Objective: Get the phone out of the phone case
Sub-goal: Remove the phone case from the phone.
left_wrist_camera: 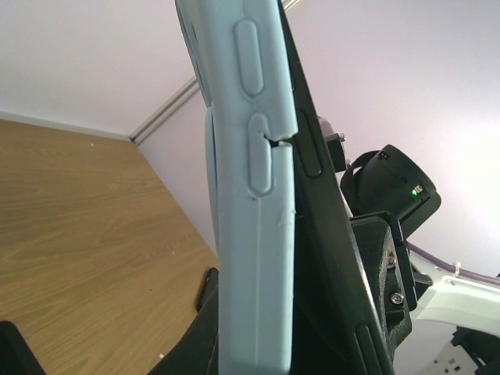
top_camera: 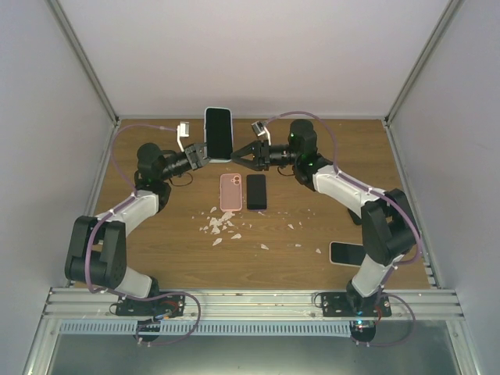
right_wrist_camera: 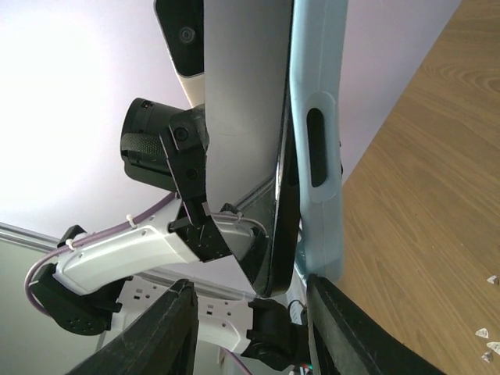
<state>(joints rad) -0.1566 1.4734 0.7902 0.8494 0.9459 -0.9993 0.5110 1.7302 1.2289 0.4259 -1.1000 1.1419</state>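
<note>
Left gripper [top_camera: 205,156]: fingers pressed together on the lower end of the pale blue phone case [left_wrist_camera: 250,250], which is held upright above the far middle of the table [top_camera: 180,262]. Right gripper [top_camera: 237,154]: fingers [right_wrist_camera: 168,328] apart, one on each side of that lower end, one of them visibly clear of it. The phone [left_wrist_camera: 320,234] sits partly in the phone case. Its dark side is lifted off the case rim, which is split beside a button cover. On the wood below lie a pink case [top_camera: 230,192], a black handset [top_camera: 256,191] and white fragments [top_camera: 221,226]. A white-edged handset [top_camera: 346,252] lies beside the right arm.
</note>
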